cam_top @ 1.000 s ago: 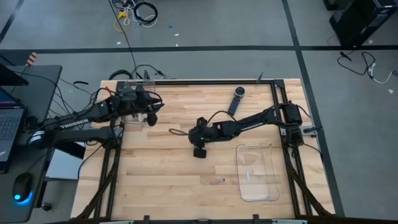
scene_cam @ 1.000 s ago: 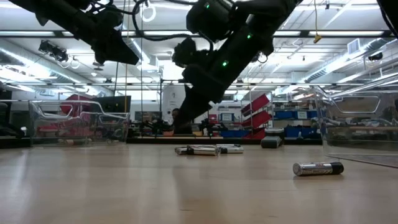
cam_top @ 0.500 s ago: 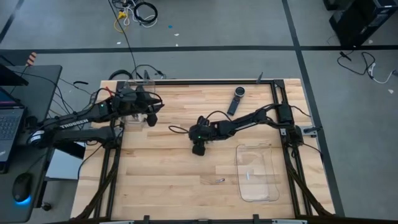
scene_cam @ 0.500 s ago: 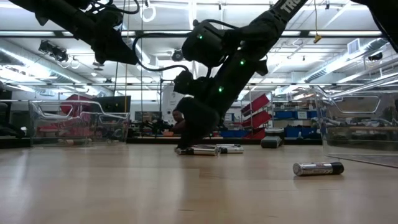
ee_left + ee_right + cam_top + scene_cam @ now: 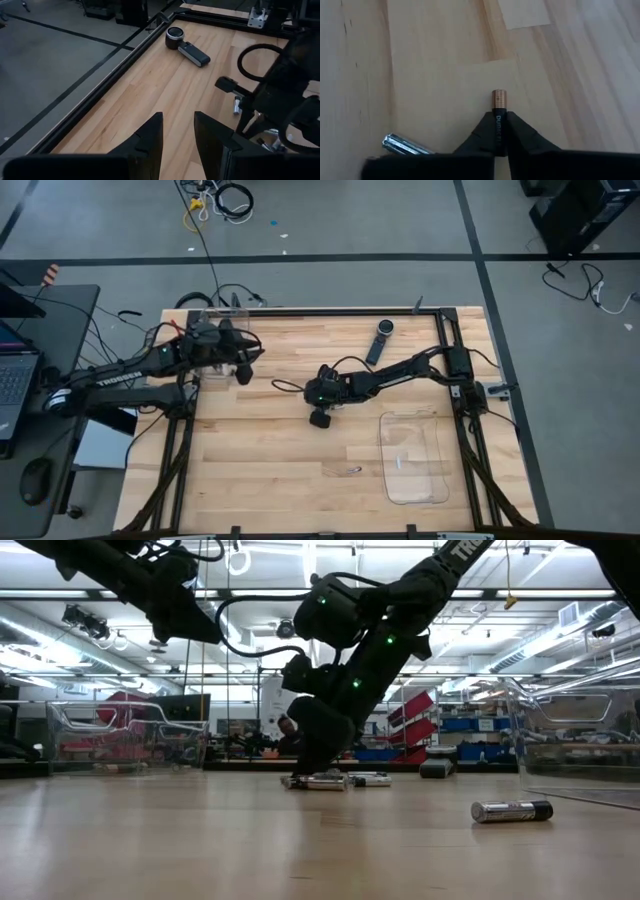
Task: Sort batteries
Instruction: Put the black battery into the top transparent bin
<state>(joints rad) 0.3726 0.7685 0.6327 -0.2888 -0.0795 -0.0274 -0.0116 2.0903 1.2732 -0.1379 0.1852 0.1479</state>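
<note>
We see the right end effector [image 5: 500,145] down at the desk [image 5: 260,470], its fingers clamped on a copper-topped battery [image 5: 499,112]; a silvery battery [image 5: 402,145] lies just beside it. The left end effector [image 5: 177,137] hangs with its fingers parted, well apart from it.

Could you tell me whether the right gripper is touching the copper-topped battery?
Touching: the right wrist view shows the right gripper with both fingers pressed against the copper-topped battery.

One battery [image 5: 499,117], black with a copper end, sits pinched between the fingers of the right gripper [image 5: 500,131]; a silvery battery [image 5: 405,145] lies flat beside the gripper, another [image 5: 511,810] farther away
</note>
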